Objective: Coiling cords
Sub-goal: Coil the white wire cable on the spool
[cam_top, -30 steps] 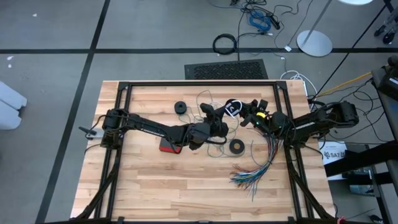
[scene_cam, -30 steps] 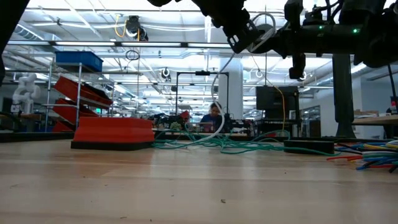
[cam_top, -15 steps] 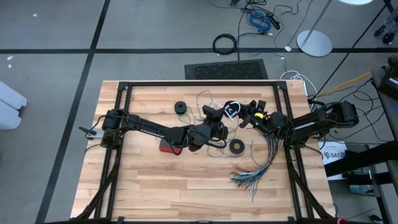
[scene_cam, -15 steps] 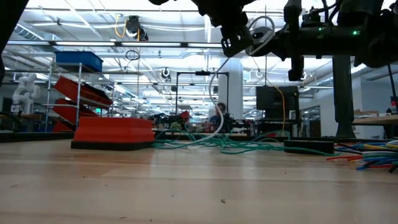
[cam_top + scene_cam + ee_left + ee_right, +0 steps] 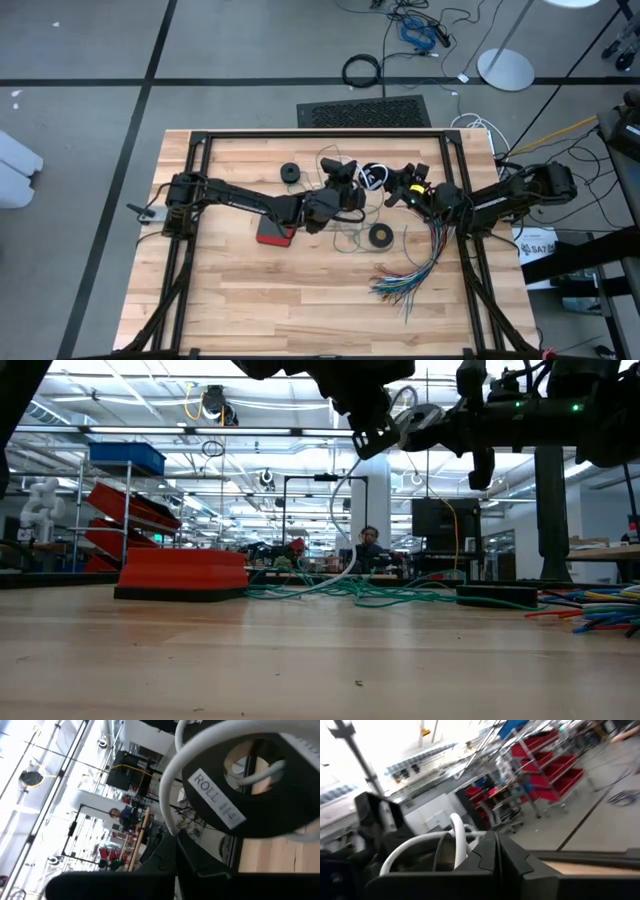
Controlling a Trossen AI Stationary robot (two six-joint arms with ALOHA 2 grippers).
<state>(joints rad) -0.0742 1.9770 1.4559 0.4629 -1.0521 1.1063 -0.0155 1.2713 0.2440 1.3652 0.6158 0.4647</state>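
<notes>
The white cord (image 5: 345,510) is partly wound around a small round black-and-white piece (image 5: 372,176), which is up in the air between my two grippers. My left gripper (image 5: 356,182) is shut on the cord, left of the piece. My right gripper (image 5: 392,184) is shut right of it. From the grippers the white cord hangs down to the table (image 5: 250,290). The teal-green cord (image 5: 390,598) lies loose on the wood below. My left gripper pinches the white cord (image 5: 169,822) between its two fingers, just short of the round piece (image 5: 250,795). The fingers come level from the table's left. The piece hangs clear of the table. Past the fingers the cord curves around its rim. My right gripper is shut at the white cord's coil (image 5: 456,839) on the round piece, reaching in from the table's right, about level. Its own fingers (image 5: 492,852) hide the place of contact. The coil is lifted clear of the table.
A red block (image 5: 270,235) lies under my left arm. A black tape-like ring (image 5: 380,235) sits near the teal cord. A small black round part (image 5: 291,172) lies toward the far edge. A fan of multicoloured wires (image 5: 405,278) spreads at the near right.
My left gripper has swung toward the table's far edge and rolled its wrist, keeping its hold on the white cord. The cord's hanging part has shifted with it. My right gripper has kept still.
</notes>
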